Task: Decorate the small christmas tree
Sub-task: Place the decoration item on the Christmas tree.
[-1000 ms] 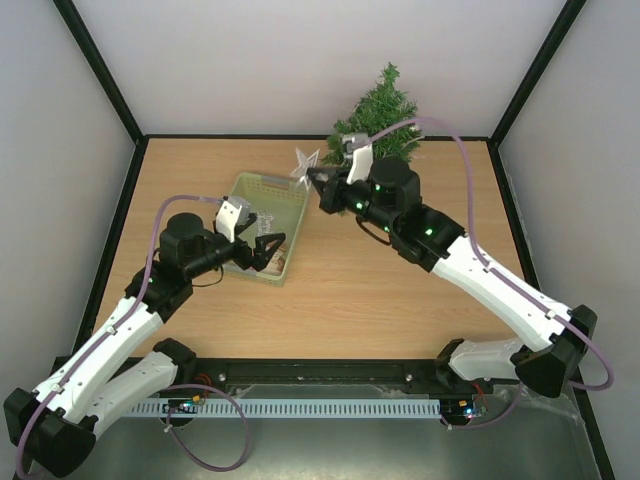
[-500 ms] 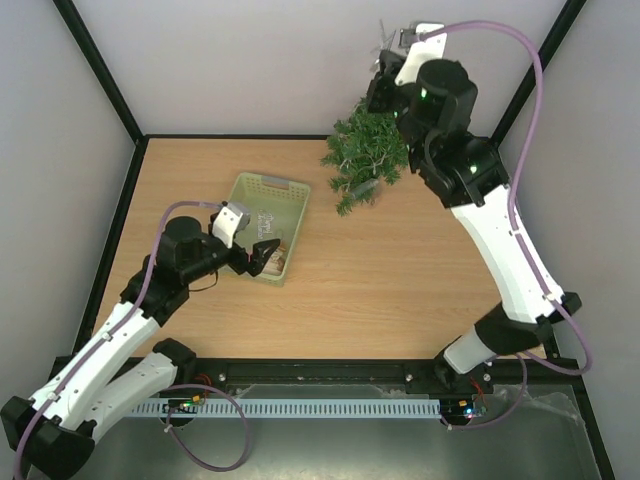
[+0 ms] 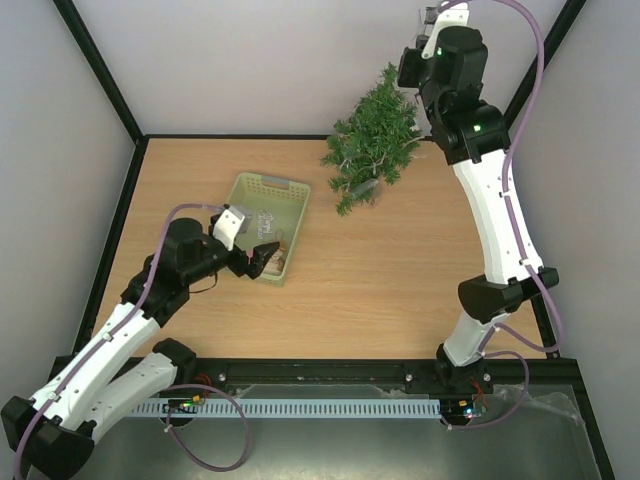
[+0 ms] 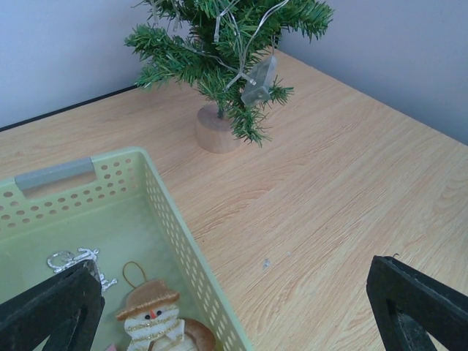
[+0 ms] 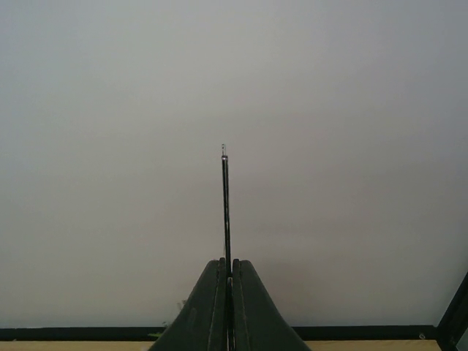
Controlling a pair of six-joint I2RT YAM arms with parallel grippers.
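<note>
The small christmas tree (image 3: 372, 145) stands at the back of the table on a wooden base (image 4: 214, 131), with a clear ornament (image 4: 259, 80) and thin wire on its branches. It also shows in the left wrist view (image 4: 219, 44). My right gripper (image 3: 408, 68) is raised high beside the tree top, facing the back wall. It is shut (image 5: 227, 267) on a thin flat star ornament (image 5: 225, 212) seen edge-on. My left gripper (image 3: 262, 258) is open (image 4: 234, 314), low over the near right corner of the pale green basket (image 3: 268, 183).
The basket (image 4: 172, 219) holds a snowman ornament (image 4: 153, 318) and a silver ornament (image 4: 73, 258). Grey walls close in the table on three sides. Bare wood lies between the basket and the tree.
My right arm has lifted the star from beside the basket to high up next to the tree top. My left gripper has barely moved.
</note>
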